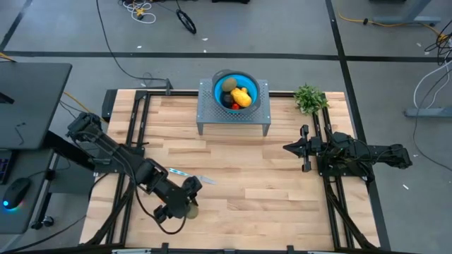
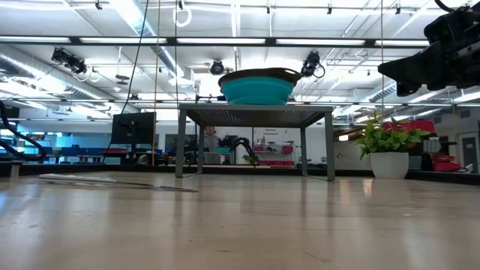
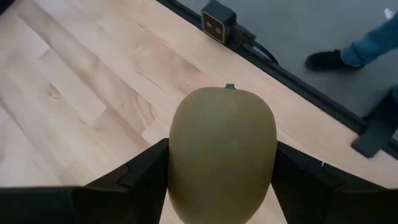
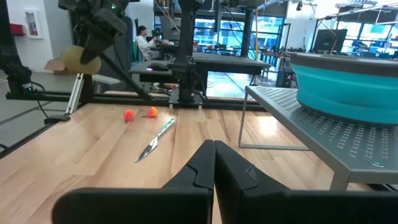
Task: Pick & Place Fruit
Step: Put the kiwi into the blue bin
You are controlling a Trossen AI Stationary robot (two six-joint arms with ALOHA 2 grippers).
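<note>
My left gripper hovers over the table's near left part, shut on a brown-green kiwi. In the right wrist view the kiwi hangs well above the wood. A blue bowl at the far middle rests on a grey perforated stand. It holds another kiwi, a yellow fruit and a red piece. Two tiny red-orange fruits lie on the table. My right gripper waits shut at the right side. My left gripper pinches the kiwi by its two long sides between the two fingers. The fingers slant down from the table's left and lie along the fruit. The kiwi's stem end points away from the wrist. It is lifted clear of the table.
A slim silvery knife lies on the wood just beyond the left gripper. A potted green plant stands at the far right corner. The knife lies between the left gripper and the stand. A person's shoe shows on the floor off the table.
</note>
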